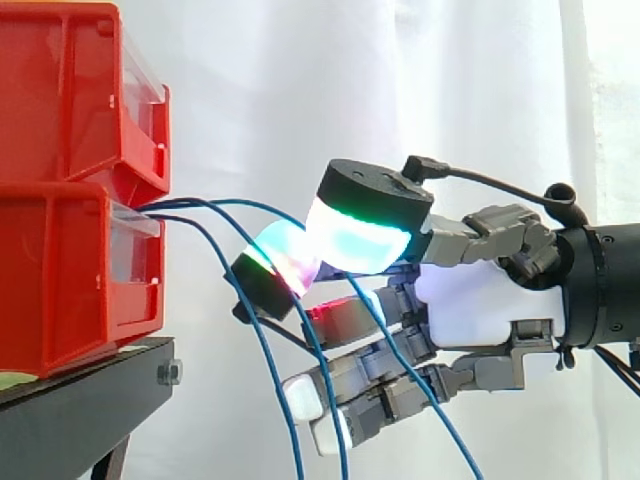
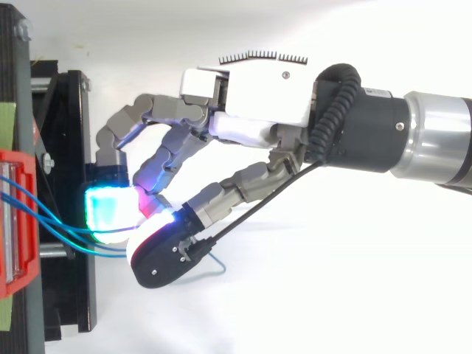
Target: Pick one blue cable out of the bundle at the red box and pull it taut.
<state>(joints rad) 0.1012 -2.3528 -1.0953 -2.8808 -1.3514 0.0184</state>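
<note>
Side view: the hand (image 1: 480, 300) pinches one blue cable (image 1: 250, 207) between glowing pads (image 1: 285, 250), near the lower red bin (image 1: 60, 290). The other blue cables (image 1: 268, 360) hang loose. Top view: the cable curves slack from bin (image 2: 15, 221) to pads, so pulling it taut seems left to do.

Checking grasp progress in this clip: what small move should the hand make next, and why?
Probably draw the hand back, away from the red box: its pads look pinched on one blue cable, which curves slackly between box and pads.
</note>
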